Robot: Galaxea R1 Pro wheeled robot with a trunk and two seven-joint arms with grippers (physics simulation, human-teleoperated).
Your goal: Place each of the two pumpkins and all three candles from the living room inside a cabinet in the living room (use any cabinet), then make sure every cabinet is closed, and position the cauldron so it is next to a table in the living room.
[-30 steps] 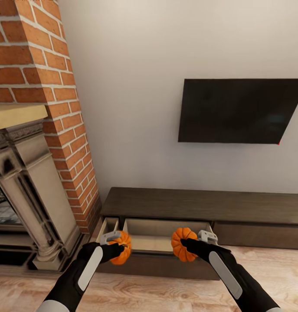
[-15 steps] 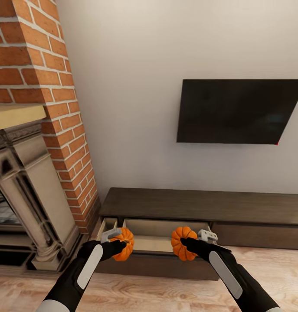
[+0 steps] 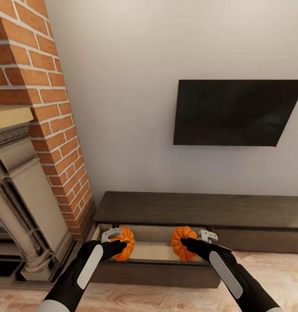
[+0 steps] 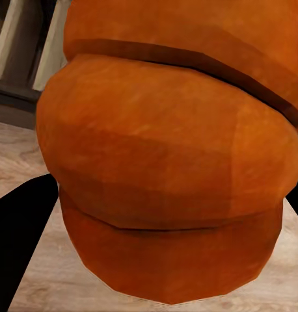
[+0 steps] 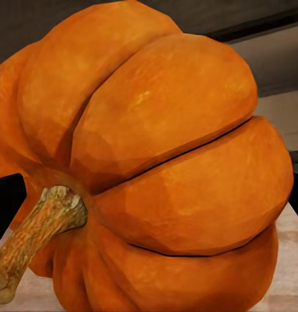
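Each of my hands carries an orange ribbed pumpkin over the open drawer (image 3: 155, 250) of the long dark-brown cabinet (image 3: 201, 208). My left gripper (image 3: 118, 243) is shut on the left pumpkin (image 3: 125, 243), whose orange ribs (image 4: 168, 162) press close to the left wrist camera. My right gripper (image 3: 190, 242) is shut on the right pumpkin (image 3: 182, 243); the right wrist view shows that pumpkin (image 5: 162, 169) with its brown stem (image 5: 32, 240). The drawer's beige inside lies below both pumpkins. No candles are in sight.
A red brick chimney (image 3: 40, 108) and a stone fireplace surround (image 3: 23, 208) stand at the left. A black TV (image 3: 237, 112) hangs on the pale wall above the cabinet. A closed drawer front (image 3: 261, 240) lies at the right. Light wood floor (image 3: 166, 299) runs in front.
The whole view has shifted: the fireplace slid left and the cabinet looks nearer, so the camera moved forward. Both pumpkins now hang further over the open drawer.
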